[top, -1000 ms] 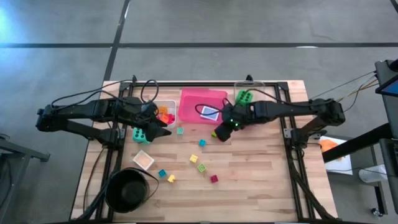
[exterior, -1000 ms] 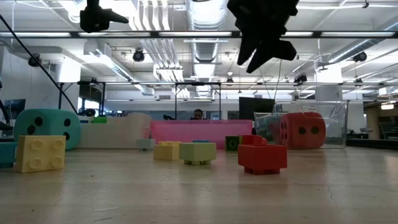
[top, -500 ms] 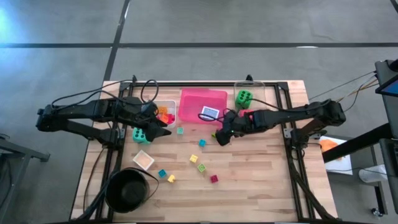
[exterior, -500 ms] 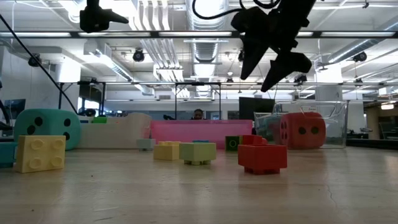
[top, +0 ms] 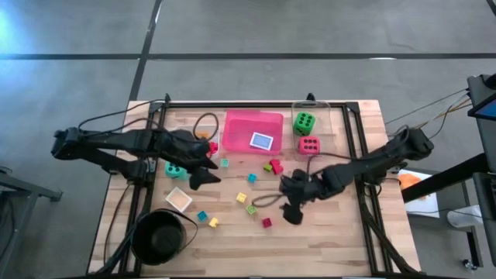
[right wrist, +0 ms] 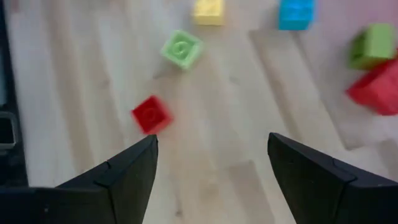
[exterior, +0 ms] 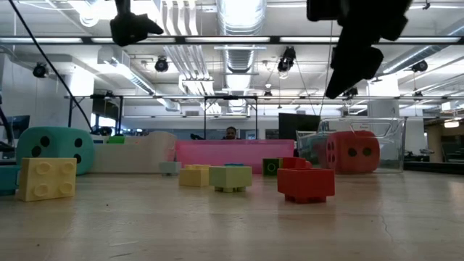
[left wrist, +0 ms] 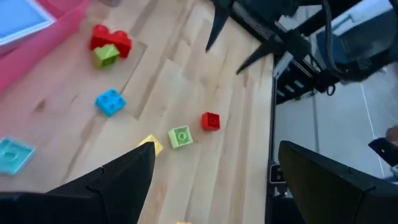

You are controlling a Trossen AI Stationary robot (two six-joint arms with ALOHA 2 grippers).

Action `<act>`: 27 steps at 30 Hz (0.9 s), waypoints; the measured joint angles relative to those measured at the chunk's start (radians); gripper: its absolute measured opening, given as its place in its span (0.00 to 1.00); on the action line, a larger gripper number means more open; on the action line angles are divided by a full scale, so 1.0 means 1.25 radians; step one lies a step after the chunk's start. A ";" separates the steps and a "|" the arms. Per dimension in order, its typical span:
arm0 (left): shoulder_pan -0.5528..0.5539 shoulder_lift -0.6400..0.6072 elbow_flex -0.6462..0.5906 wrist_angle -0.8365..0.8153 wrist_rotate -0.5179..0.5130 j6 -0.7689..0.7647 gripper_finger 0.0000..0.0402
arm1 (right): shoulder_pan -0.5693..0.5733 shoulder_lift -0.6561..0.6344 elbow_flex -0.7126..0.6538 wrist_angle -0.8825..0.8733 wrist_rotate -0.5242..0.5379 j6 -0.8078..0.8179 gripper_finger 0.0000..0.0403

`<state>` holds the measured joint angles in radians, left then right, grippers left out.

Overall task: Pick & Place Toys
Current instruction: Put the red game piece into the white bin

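Wood-slat table (top: 325,232) with a black frame, on a grey concrete floor. In the low view I see an open hall behind it: exposed ducts, strip lights, a person's head far back beyond the pink tray.

Along the far edge: pink tray (top: 248,132) at the middle, with a blue-faced card (top: 262,141) lying in it. Clear tray (top: 319,108) toward the far right corner; the green die (top: 304,122) sits in it and the red die (top: 308,145) just at its near side. Black bowl (top: 160,235) at the near left corner, a small white-rimmed square object (top: 178,200) just beyond it.

Loose blocks across the middle: a red and green pair (top: 273,166) near the pink tray, blue block (top: 252,178), yellow block (top: 241,198), light green block (top: 251,209), small red block (top: 266,223) nearest the front edge. The teal die (top: 175,168) lies left of centre, partly under the left arm.

Left gripper (top: 203,172) reaches in from the left edge over the table's left-centre; my left wrist view shows its fingers (left wrist: 118,180) spread apart, nothing between them.

Right gripper (top: 292,208) comes from the right edge, hanging above the near-centre, just right of the small red block. Its fingers (right wrist: 127,174) stand apart and empty; the small red block shows just beyond the left one's tip, on the table below.
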<state>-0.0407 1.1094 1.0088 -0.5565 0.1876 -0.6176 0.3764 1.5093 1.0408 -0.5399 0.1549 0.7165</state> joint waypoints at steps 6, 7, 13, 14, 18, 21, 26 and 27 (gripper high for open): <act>-0.010 0.042 0.000 0.045 0.021 0.015 0.85 | 0.051 0.010 -0.071 0.201 0.016 -0.031 0.73; -0.010 0.046 0.000 0.045 0.022 0.015 0.85 | 0.055 0.020 -0.077 0.233 0.023 -0.037 0.73; -0.010 0.050 0.000 0.046 0.043 0.014 0.85 | 0.068 0.133 -0.041 0.293 0.030 -0.131 0.73; -0.010 0.047 0.000 0.045 0.045 0.013 0.85 | 0.068 0.156 -0.027 0.290 0.030 -0.139 0.73; -0.010 0.040 0.000 0.035 0.055 0.012 0.85 | 0.067 0.235 0.036 0.292 0.021 -0.167 0.73; -0.010 0.036 0.000 0.030 0.061 0.012 0.85 | 0.068 0.285 0.072 0.282 -0.005 -0.179 0.73; -0.010 0.028 0.000 0.026 0.062 0.012 0.85 | 0.067 0.321 0.102 0.227 -0.014 -0.181 0.73; -0.010 0.027 0.000 0.029 0.063 0.013 0.85 | 0.067 0.323 0.102 0.223 -0.014 -0.185 0.73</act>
<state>-0.0536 1.1432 1.0088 -0.5203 0.2668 -0.6018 0.4606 1.9128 1.1687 -0.2606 0.1372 0.4853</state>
